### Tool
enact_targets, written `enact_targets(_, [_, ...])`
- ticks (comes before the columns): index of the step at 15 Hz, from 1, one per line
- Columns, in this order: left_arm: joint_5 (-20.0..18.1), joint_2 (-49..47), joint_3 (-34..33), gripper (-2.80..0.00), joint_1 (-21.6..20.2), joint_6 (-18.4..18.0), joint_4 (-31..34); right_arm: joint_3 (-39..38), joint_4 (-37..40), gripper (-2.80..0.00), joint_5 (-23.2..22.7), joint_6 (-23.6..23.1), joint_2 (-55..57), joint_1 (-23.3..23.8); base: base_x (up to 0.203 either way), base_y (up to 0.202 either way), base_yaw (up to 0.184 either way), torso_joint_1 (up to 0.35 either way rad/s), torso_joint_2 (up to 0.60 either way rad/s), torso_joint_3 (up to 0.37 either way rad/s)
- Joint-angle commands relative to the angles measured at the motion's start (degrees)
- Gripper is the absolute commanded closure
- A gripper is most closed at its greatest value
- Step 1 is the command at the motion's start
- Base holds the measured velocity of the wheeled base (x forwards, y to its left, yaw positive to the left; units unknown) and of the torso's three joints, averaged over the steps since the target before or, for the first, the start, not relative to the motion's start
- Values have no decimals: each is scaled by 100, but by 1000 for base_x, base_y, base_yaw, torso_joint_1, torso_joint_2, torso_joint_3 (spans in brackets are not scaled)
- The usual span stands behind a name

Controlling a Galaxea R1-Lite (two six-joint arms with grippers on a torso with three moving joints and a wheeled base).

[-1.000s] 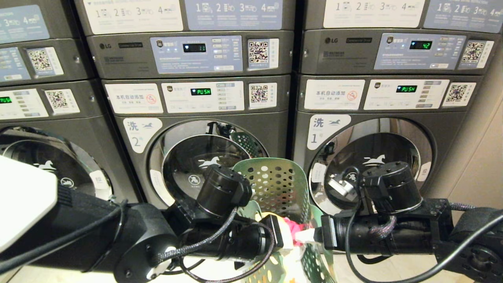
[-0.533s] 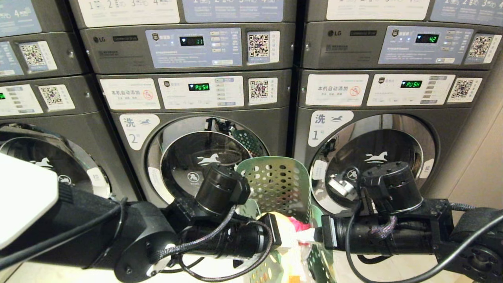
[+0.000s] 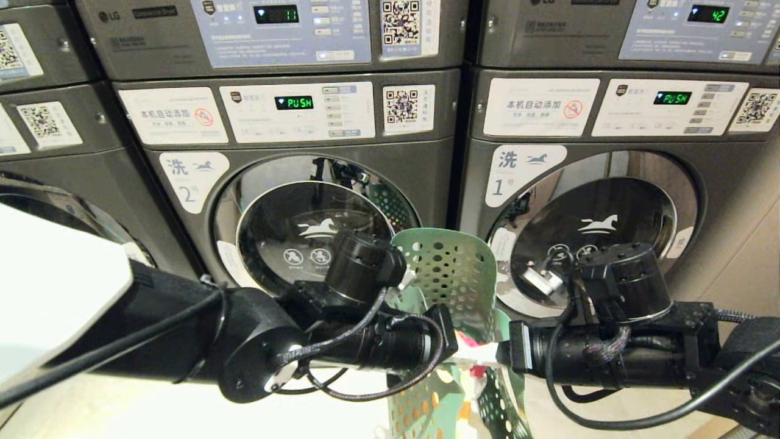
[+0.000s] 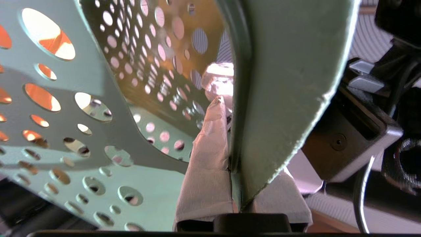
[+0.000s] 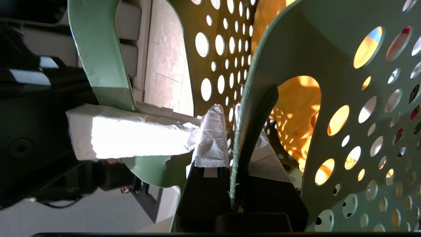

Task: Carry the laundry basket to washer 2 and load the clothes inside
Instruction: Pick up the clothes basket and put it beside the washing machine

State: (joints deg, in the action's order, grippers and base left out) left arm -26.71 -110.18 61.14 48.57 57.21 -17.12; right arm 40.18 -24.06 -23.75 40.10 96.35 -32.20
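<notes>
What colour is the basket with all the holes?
The basket is green, dotted with round holes; it shows best in the head view.

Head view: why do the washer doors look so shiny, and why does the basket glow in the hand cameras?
Head view: the chrome ring on washer 2 mirrors the room and the laundry basket. Right wrist view: light from behind shines through the basket's holes, and the yellow-orange garment glows. Left wrist view: the holes flare orange, while the near rim is soft, out of focus.

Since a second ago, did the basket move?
Yes, a little, with the grippers; the whole head view shifted. The laundry basket sits between washer 2's door and washer 1's door, as before.
</notes>
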Motion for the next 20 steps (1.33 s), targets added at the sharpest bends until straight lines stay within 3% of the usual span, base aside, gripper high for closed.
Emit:
enact_targets(1, [-24, -363, 195, 0, 4, 32, -3, 7, -19, 0, -19, 98, -37, 100, 0, 0, 0, 3, 3, -202])
enact_targets(9, [-91, -890, 722, 0, 12, 36, 33, -95, -19, 0, -10, -53, 197, 915, 0, 0, 0, 5, 2, -195])
enact_targets(20, [-63, -1128, 860, 0, 12, 27, 33, -185, -356, 0, 3, -39, 524, 1079, 0, 0, 0, 4, 2, -200])
